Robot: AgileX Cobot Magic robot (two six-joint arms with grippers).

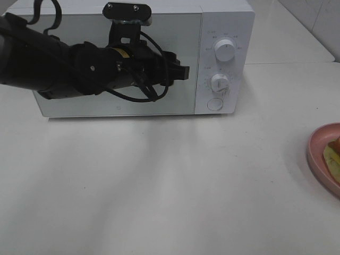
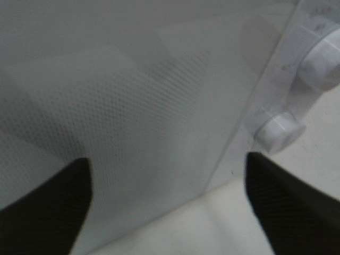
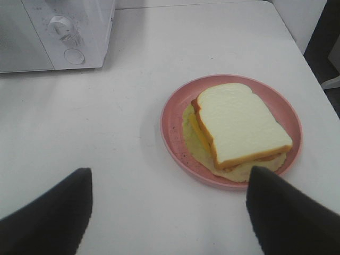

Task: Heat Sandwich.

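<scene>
Microwave (image 1: 133, 58), upper half of the high view, door shut; left hand (image 1: 183, 70) spread open just before the door, holding nothing. Pink plate (image 3: 175, 125), right of centre in the right wrist view, on the white surface (image 3: 106, 138). Sandwich (image 3: 241, 125) lies on it: thick white slices, tan crust, yellow filling spilling out. Likely light, soft, layers apt to slide; carrying by the plate rim seems safer. Right hand (image 3: 167, 212) open, empty, near the plate.

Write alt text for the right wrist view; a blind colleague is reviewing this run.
A sandwich of thick white bread with yellow filling sits on a round pink plate on a white table. The open right gripper hovers near it; a white microwave stands beyond.
</scene>
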